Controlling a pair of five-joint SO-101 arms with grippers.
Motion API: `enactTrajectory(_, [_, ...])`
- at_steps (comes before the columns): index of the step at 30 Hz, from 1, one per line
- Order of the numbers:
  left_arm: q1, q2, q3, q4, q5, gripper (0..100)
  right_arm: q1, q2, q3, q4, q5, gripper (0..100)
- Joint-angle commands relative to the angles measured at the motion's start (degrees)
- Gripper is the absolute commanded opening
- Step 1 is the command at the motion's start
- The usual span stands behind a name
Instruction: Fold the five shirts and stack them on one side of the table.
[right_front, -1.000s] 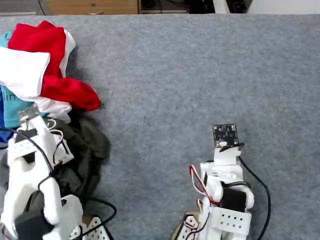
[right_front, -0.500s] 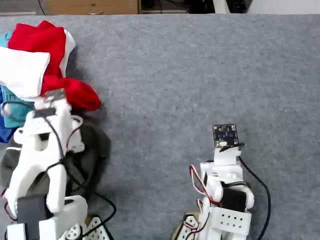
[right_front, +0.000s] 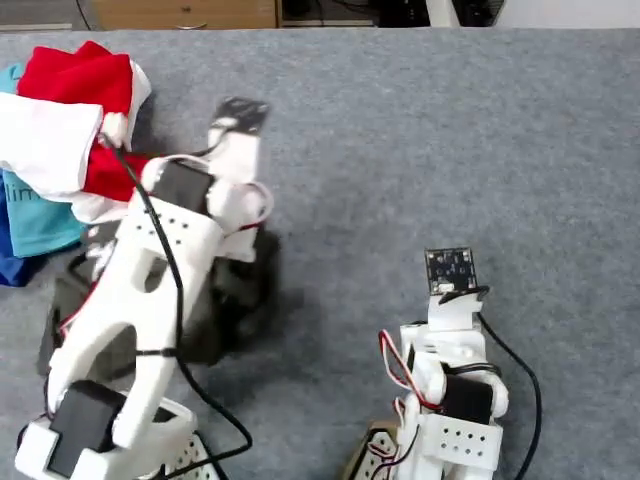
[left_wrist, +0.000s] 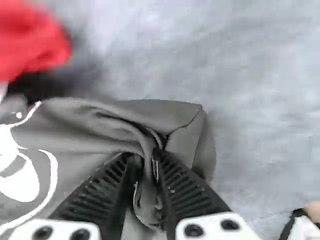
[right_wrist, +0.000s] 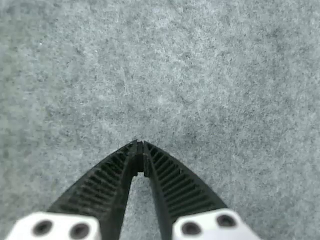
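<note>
My left gripper (left_wrist: 146, 159) is shut on a fold of the dark grey shirt (left_wrist: 95, 132), which has a white print and hangs bunched from the fingers. From above, the left arm (right_front: 165, 250) stretches over the table's left half, with the dark grey shirt (right_front: 232, 290) trailing under it. A heap of shirts lies at the far left: a red shirt (right_front: 75, 75), a white shirt (right_front: 40, 140) and a teal shirt (right_front: 40, 215). The right gripper (right_wrist: 139, 146) is shut with nothing in it, low over bare felt near the front edge, on its arm (right_front: 450, 330).
Grey felt covers the table (right_front: 420, 140); its middle and right side lie bare. A dark blue cloth (right_front: 12, 265) peeks out at the left edge. Cables run by both arm bases at the front.
The left arm has swung from the front left toward the far middle, dragging the dark grey shirt out from beside the heap. The right arm has not moved.
</note>
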Motion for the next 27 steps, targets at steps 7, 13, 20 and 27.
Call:
enactTrajectory(7, [7.5, 2.1, -19.5, -2.1, 0.1, 2, -0.2, -5.0, 0.0, 0.4, -0.5, 0.5])
enactTrajectory(13, [7.3, 4.6, -22.6, 0.7, 1.9, 5, -0.2, -5.0, 0.0, 0.4, -0.5, 0.5])
enactTrajectory(20, [0.7, 4.7, -22.7, 8.7, 10.5, 29, -0.2, -5.0, 0.0, 0.4, -0.5, 0.5])
enactTrajectory(27, [-8.4, 4.6, -19.1, 11.2, 4.2, 29, -0.2, -5.0, 0.0, 0.4, -0.5, 0.5])
